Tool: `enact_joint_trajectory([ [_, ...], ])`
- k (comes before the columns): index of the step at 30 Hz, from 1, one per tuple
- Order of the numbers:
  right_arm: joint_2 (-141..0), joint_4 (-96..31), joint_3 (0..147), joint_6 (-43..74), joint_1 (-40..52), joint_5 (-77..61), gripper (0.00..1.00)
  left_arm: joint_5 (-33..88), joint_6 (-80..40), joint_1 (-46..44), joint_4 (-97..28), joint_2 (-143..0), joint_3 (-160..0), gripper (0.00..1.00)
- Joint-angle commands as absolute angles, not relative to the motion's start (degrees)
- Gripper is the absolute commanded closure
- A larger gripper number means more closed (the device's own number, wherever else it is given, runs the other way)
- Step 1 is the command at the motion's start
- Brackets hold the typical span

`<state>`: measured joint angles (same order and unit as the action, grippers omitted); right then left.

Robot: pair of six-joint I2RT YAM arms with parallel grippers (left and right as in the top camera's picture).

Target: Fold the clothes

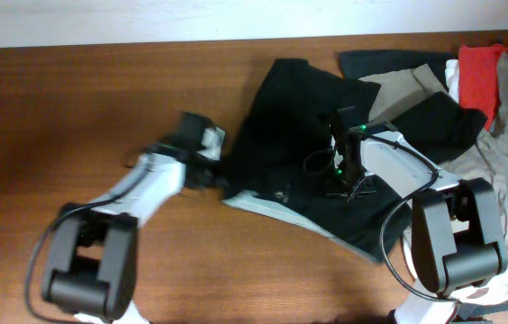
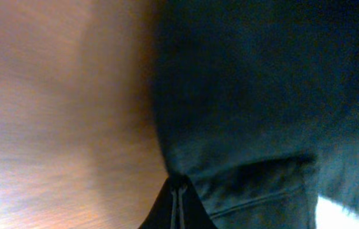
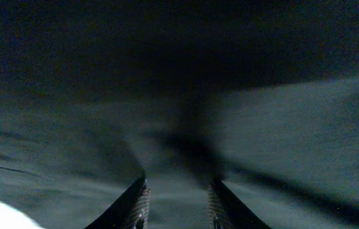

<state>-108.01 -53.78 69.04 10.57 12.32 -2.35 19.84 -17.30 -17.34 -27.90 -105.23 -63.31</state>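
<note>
The black shorts (image 1: 303,135) are lying spread and rumpled on the wooden table (image 1: 101,99), with the pale waistband lining (image 1: 256,206) showing along their near edge and a tiny light mark (image 1: 281,192) just above that lining.

The left gripper (image 1: 216,169) is meeting the shorts at their left edge. The right gripper (image 1: 344,175) is sitting over the shorts' middle.

The left wrist view is showing what the overhead cannot: the left gripper (image 2: 178,205) is clenched, its fingers pressed together with only a thin seam between them, nipping the shorts (image 2: 262,95) at a stitched hem, with bare wood (image 2: 58,114) left of the cloth. The right wrist view is filled with dark fabric (image 3: 179,95), and here the right gripper (image 3: 178,200) is released, its two fingers (image 3: 136,205) standing apart over the cloth.

Only the overhead is taking in a pile of other garments (image 1: 497,126) to the right of the shorts, a red garment (image 1: 481,76) among them, and a white wall strip (image 1: 146,18) beyond the shorts.
</note>
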Motion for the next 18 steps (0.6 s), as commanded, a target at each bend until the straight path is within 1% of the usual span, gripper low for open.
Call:
enact_joint_trajectory([
  [1,-108.5,-55.2,68.7,11.5,9.8,-1.2,0.66,10.3,-13.6,-5.9,-30.7,-100.9,-68.2,1.00],
  [3,-108.5,-57.4,68.7,11.5,7.6,-1.2,0.66,10.5,-13.1,-1.6,-30.9,-100.9,-68.3,1.00],
  [5,-108.5,-60.2,68.7,10.7,6.7,-3.2,0.66,10.3,-8.8,0.7,-27.8,-100.9,-68.3,1.00],
  [8,-108.5,-62.1,68.7,9.3,8.3,-12.1,0.65,5.0,-6.5,3.8,-17.5,-100.9,-68.8,1.00],
  [11,-108.2,-61.9,68.8,9.2,11.0,-13.1,0.63,5.1,-6.5,8.6,-15.5,-100.9,-76.0,1.00],
  [12,-107.6,-61.3,69.6,9.3,11.5,-13.2,0.60,5.1,-6.5,10.5,-15.6,-100.9,-80.2,0.74],
  [13,-106.7,-61.1,70.8,9.1,11.6,-13.1,0.55,5.1,-6.5,11.2,-16.0,-100.9,-81.9,0.13],
  [14,-105.9,-61.2,72.3,7.7,11.6,-13.1,0.48,5.2,-6.5,11.4,-18.2,-100.9,-82.3,0.01],
  [15,-105.3,-61.4,73.6,7.4,11.6,-13.1,0.41,5.3,-6.5,11.4,-23.2,-101.0,-82.3,0.01],
  [16,-105.1,-61.4,74.4,7.3,11.6,-13.1,0.38,5.3,-6.5,11.4,-28.0,-101.3,-82.3,0.01],
  [18,-105.0,-60.9,75.0,7.3,11.6,-13.1,0.36,6.4,-7.0,11.4,-38.2,-101.6,-82.1,0.01],
])
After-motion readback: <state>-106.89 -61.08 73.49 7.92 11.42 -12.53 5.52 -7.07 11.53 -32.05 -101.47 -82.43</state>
